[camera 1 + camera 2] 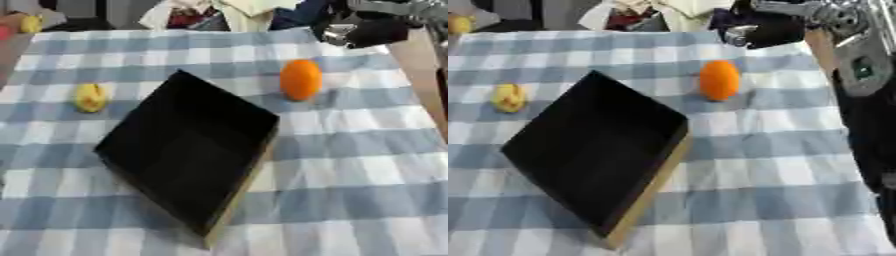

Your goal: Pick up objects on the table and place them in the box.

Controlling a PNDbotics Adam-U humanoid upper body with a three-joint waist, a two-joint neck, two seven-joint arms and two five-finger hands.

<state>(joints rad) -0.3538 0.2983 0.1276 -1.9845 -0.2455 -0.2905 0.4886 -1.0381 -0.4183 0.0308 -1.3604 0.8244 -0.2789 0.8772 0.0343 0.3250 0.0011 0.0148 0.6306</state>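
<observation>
— Looking down at the table (367, 165), what sits on the blue-and-white checked cloth?

— A black box (188, 150), lying askew with one corner toward the far side, open on top and dark inside. Nothing shows in it.

— And the things to be picked up?

— An orange fruit (301, 79) stands beyond the box's right side, near it but apart. A small yellow fruit (90, 97) lies to the left of the box, also apart.

— Where is the right hand?

— The right hand (767, 30) shows at the top right, over the far edge of the table, beyond the orange fruit and not touching it. It is a dark, blurred shape; whether its fingers are spread or curled I cannot tell. The arm (859, 60) runs down the right edge.
</observation>
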